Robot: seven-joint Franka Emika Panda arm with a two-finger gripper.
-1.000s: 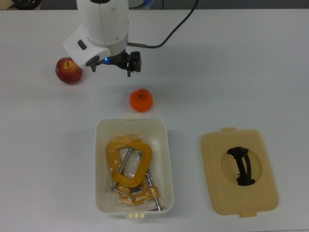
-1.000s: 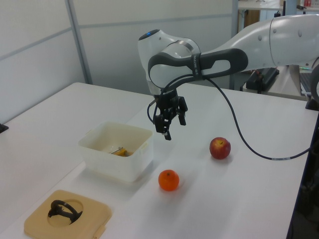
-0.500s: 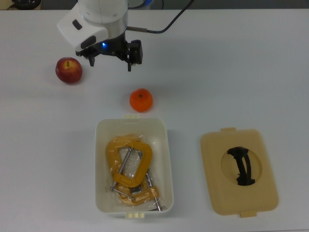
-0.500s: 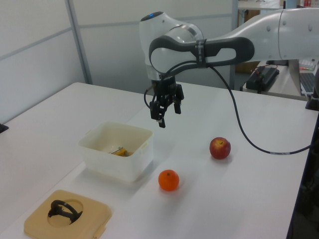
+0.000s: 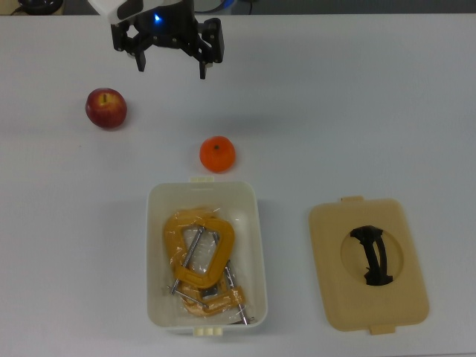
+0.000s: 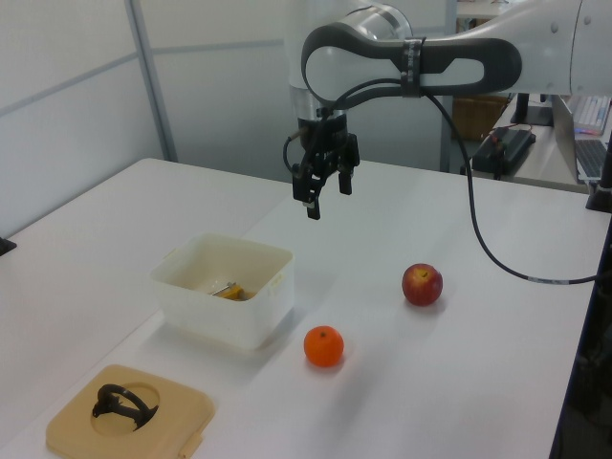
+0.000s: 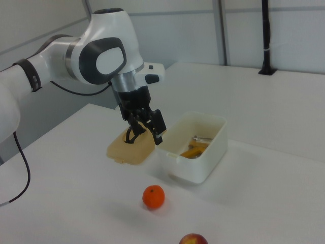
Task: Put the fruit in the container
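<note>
Since a second ago my gripper [image 5: 169,63] has risen and pulled back toward the top view's upper edge, away from the fruit; nothing else on the table has shifted. I read the jaws as spread wide and holding nothing, hanging in the air well above the white table [image 5: 357,111]. The apple [image 5: 105,108] sits on the table at the top view's left, well apart from the white tub [image 5: 152,253]. An orange [image 5: 217,154] lies just beside the tub's near short side, between tub and gripper. Inside the tub I see yellow clamps [image 5: 199,249] in a clear wrapper. The tan lid [image 5: 368,264] with its black handle [image 5: 372,255] lies flat at the top view's right.
</note>
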